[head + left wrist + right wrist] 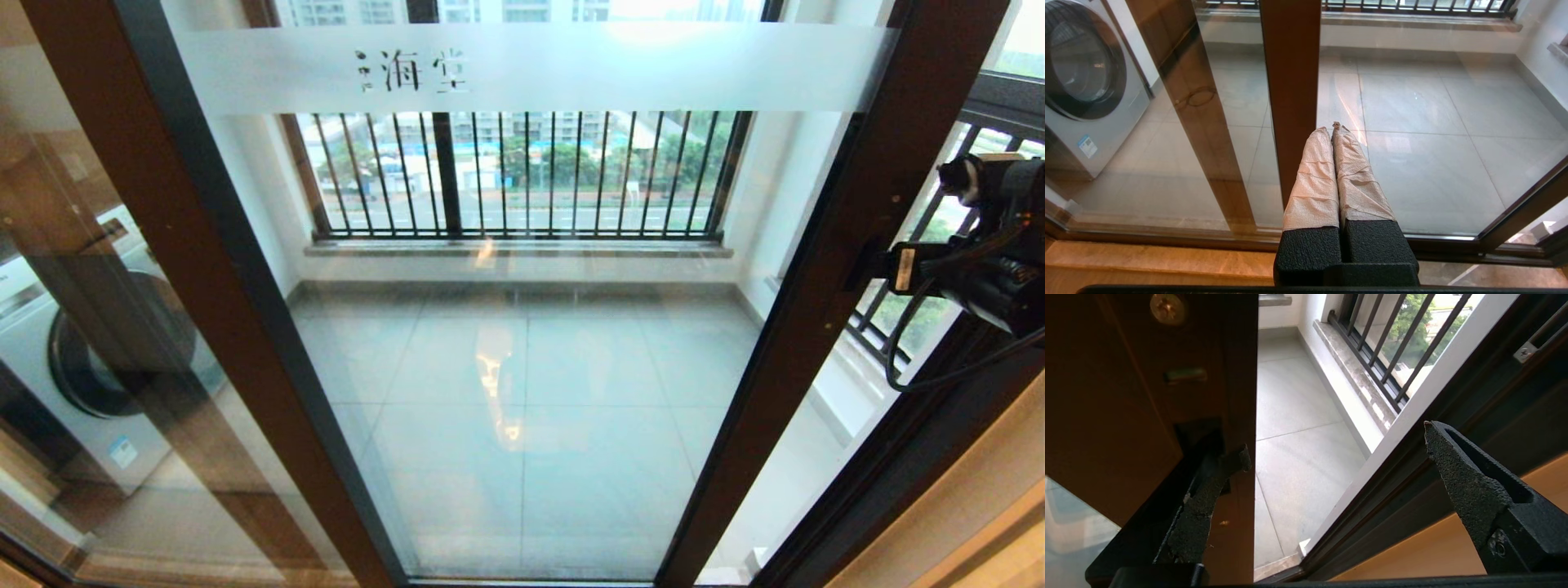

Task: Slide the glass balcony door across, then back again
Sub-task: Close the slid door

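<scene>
The glass balcony door [531, 392] fills the head view, its frosted band [571, 65] with Chinese characters at the top. Its right stile [849, 269] stands apart from the jamb, with a gap of open balcony between them. My right arm [980, 269] reaches to that stile from the right. The right gripper [1335, 439] is open; one finger [1208, 498] lies against the stile [1126, 416] by the black handle slot [1198, 435], the other finger [1457, 477] hangs free in the gap. My left gripper [1331, 126] is shut and empty, its taped fingers pointing at the door's left stile [1290, 81].
A washing machine [98, 359] stands behind the fixed glass panel on the left. Black-barred windows [522, 171] close the balcony's far side and right side. The dark jamb [922, 457] runs beside my right arm. A wooden threshold [1147, 261] lies below the track.
</scene>
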